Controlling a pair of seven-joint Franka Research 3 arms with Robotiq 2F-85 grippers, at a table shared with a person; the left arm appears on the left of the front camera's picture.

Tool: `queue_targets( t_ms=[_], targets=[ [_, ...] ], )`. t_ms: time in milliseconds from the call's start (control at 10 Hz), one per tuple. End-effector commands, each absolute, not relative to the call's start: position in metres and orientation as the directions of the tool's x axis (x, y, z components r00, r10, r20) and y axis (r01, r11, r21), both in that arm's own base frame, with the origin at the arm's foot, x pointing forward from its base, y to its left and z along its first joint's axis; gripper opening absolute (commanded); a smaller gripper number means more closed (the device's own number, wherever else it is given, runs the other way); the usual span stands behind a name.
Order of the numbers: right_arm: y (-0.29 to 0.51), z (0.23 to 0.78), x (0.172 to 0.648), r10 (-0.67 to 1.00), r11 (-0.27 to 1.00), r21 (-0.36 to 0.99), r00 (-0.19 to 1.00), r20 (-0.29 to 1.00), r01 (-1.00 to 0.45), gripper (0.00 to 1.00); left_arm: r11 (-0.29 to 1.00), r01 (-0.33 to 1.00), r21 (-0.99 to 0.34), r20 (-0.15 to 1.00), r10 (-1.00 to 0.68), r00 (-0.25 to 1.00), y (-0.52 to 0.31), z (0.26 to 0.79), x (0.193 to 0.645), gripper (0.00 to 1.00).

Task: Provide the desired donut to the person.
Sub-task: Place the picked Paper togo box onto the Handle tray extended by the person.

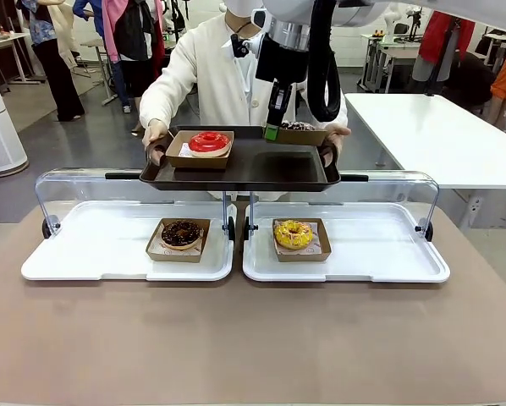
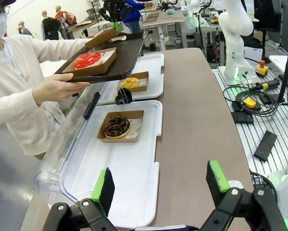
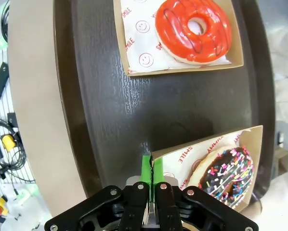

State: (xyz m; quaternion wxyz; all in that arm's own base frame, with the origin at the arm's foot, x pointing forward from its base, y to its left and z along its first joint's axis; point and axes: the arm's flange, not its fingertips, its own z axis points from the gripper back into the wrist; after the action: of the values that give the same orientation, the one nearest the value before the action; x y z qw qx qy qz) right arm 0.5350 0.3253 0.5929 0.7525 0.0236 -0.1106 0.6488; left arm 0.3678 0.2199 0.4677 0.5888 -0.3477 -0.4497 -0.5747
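Right pincer (image 3: 149, 166) pinches the sprinkled donut's box (image 3: 216, 161) rim above the person's tray (image 1: 244, 169); left pincer (image 2: 161, 185) gapes wide, empty.

"SMILE" is showing in red on the paper liner (image 3: 144, 45) under the red-glazed donut (image 3: 193, 30), and again on the sprinkled donut's liner (image 3: 182, 156)

White arm (image 1: 338, 10), looped black cable (image 1: 325, 68), black hand (image 1: 272, 131) (green pads), silver screws.
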Motion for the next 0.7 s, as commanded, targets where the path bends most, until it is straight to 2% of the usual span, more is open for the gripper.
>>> queue_targets(
  t_ms=[0, 500, 600],
  targets=[
    [0.3219, 0.5831, 0.5373, 0.967, 0.170, -0.067, 0.153, 0.204, -0.983, 0.01, 0.097, 0.989, 0.112, 0.931, -0.358, -0.070, 0.2220, 0.4693, 0.3665, 1.00],
    [0.3206, 0.5745, 0.5418, 0.965, 0.167, -0.026, 0.158, 0.211, -0.986, 0.01, 0.097, 0.989, 0.112, 0.931, -0.358, -0.070, 0.2220, 0.4693, 0.3665, 1.00],
    [0.3204, 0.5754, 0.5415, 0.964, 0.164, -0.024, 0.155, 0.215, -0.986, 0.45, 0.097, 0.989, 0.112, 0.931, -0.358, -0.070, 0.2220, 0.4693, 0.3665, 1.00]
  ],
)
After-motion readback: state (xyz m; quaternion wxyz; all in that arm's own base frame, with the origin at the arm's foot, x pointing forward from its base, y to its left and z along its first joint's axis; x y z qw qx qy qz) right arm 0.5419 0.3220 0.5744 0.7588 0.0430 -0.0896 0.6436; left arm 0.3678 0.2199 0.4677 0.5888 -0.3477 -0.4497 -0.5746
